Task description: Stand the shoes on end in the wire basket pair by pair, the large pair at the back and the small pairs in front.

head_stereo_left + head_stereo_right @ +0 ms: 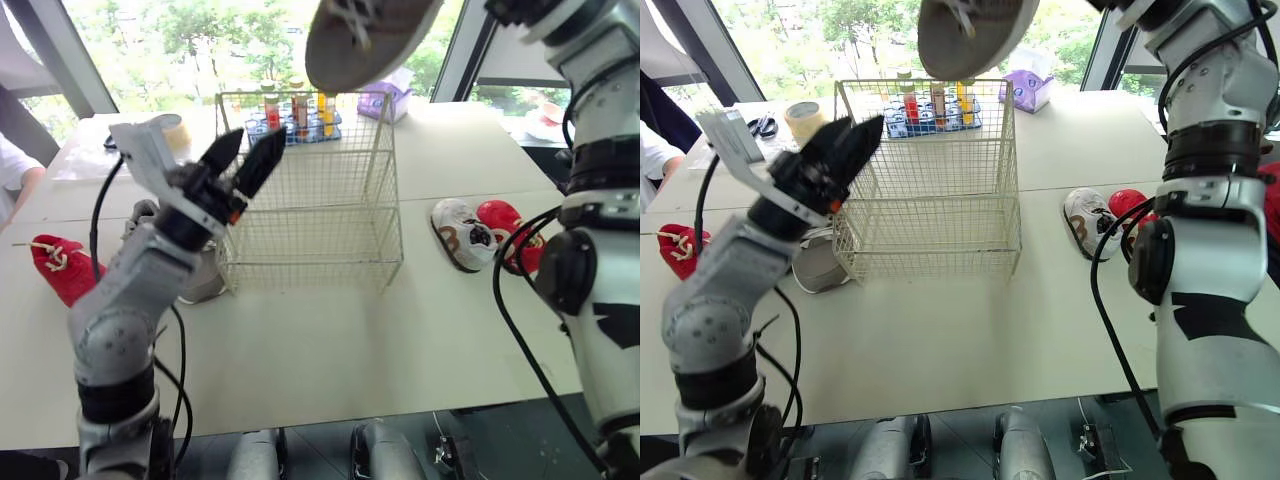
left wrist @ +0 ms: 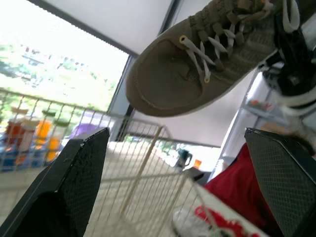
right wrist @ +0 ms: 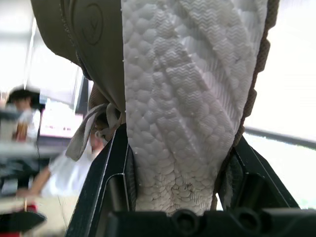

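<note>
An empty wire basket (image 1: 310,200) stands mid-table. High above its back right corner hangs a large olive-grey shoe (image 1: 365,40), toe toward the basket, with my right gripper (image 3: 177,173) shut on its white sole. My left gripper (image 1: 242,160) is open with nothing between its fingers, raised at the basket's front left corner; its wrist view looks up at the held shoe (image 2: 197,64). A second grey shoe (image 1: 203,282) lies against the basket's left side, partly hidden by my left arm. A small red shoe (image 1: 60,265) lies far left. A small white shoe (image 1: 462,235) and a small red shoe (image 1: 505,228) lie right of the basket.
Behind the basket stands a blue rack of small bottles (image 1: 295,115) and a purple tissue box (image 1: 385,100). A tape roll (image 1: 803,120) and scissors (image 1: 762,125) lie at the back left. A person's white sleeve (image 1: 15,165) shows at the left edge.
</note>
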